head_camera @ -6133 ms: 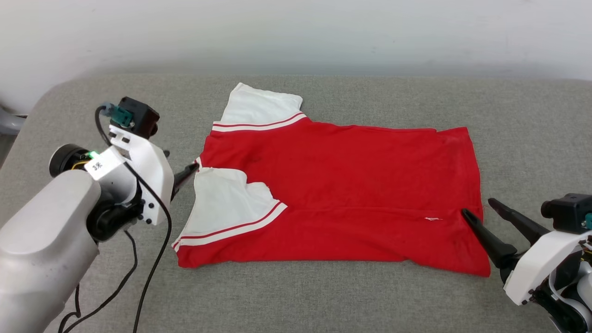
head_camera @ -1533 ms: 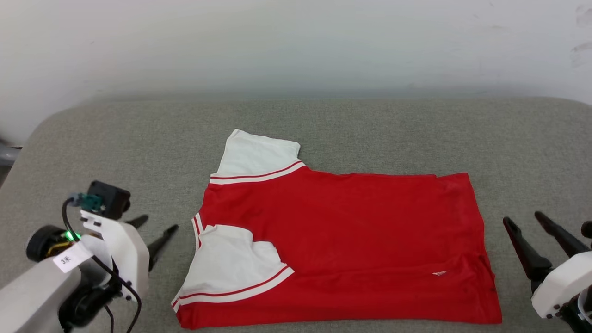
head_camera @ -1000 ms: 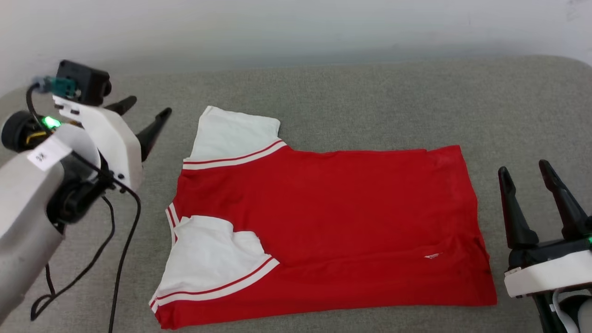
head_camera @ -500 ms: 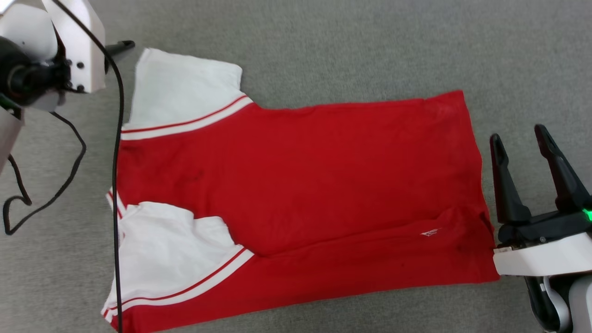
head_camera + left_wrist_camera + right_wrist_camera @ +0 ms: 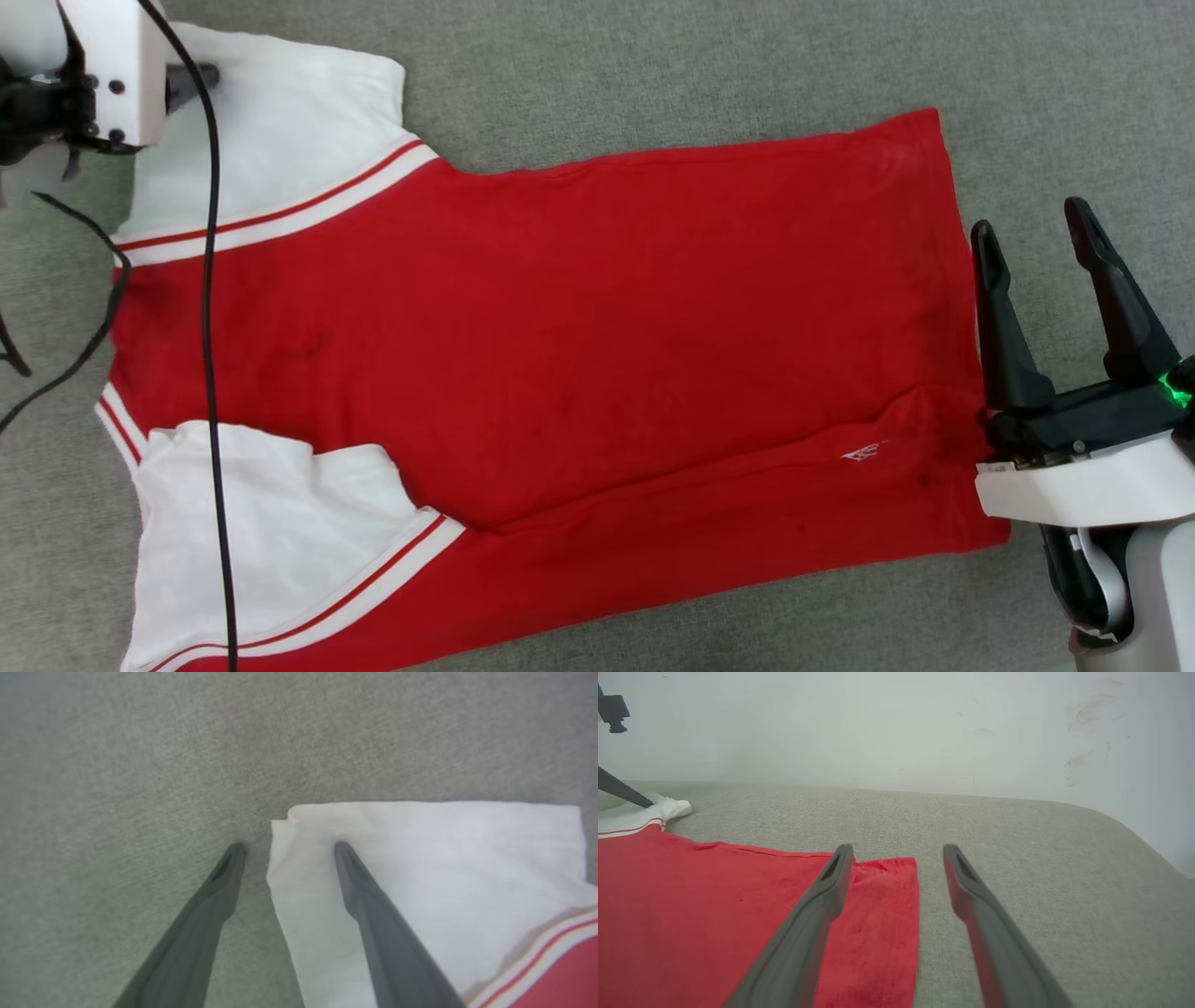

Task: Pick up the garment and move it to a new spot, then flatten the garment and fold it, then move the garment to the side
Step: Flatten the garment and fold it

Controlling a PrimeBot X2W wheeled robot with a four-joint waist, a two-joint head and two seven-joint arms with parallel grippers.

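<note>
Your left gripper (image 5: 288,847) stands with its fingers wide apart and holds nothing. In the left wrist view it straddles the edge of the shirt's (image 5: 560,327) far white sleeve (image 5: 420,868): one tip is down by the grey cushion (image 5: 653,56), the other lies over the sleeve's corner. From the right wrist view that tip seems to meet the cloth, but you cannot tell how firmly.

Your right gripper (image 5: 1027,219) is just as wide open and empty. It sits at the shirt's hem, one finger over the red corner and the other over bare cushion.

The shirt lies spread flat on the cushion, red body across the middle, the near sleeve (image 5: 271,523) folded in over the red.

In the head view the white wrist housing hides most of the left gripper, leaving one dark finger (image 5: 191,77) showing. A black cable (image 5: 210,280) crosses the shirt's left part. The bottom edge cuts off the shirt's lower left corner. A small white mark (image 5: 864,453) near the hem is too small to read.
</note>
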